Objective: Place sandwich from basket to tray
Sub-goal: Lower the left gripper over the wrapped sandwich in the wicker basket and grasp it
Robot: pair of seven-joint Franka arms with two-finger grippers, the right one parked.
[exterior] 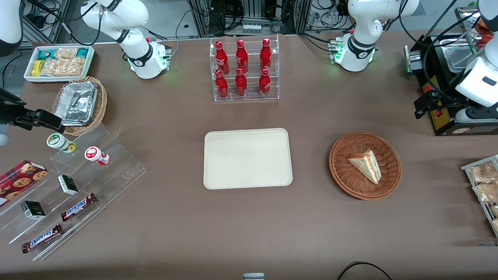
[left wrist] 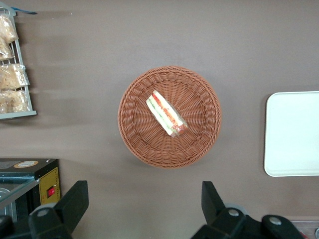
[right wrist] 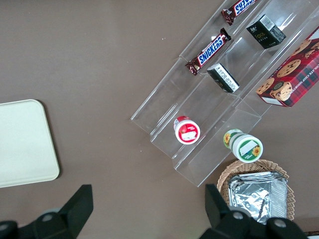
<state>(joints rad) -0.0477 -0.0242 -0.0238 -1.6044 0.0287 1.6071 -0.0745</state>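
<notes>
Gripper [left wrist: 144, 206] high above basket [left wrist: 132, 129], fingers wide apart (empty); sandwich [left wrist: 166, 114] inside, tray [exterior: 218, 171] nearby at its 9 o'clock.

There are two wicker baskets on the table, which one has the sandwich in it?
The round reddish-brown wicker basket beside the cream tray, holding the wrapped triangular sandwich. The lighter basket holds foil trays. The open pincer hangs above the reddish-brown one.

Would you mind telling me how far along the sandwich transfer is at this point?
Nothing looks done yet: the sandwich lies in the basket, and the tray holds nothing. In hand: the gripper is open and hovers high above the basket, touching nothing. Left to do: descend over the sandwich, grasp it, lift it out, carry it to the tray and release it there.
</notes>
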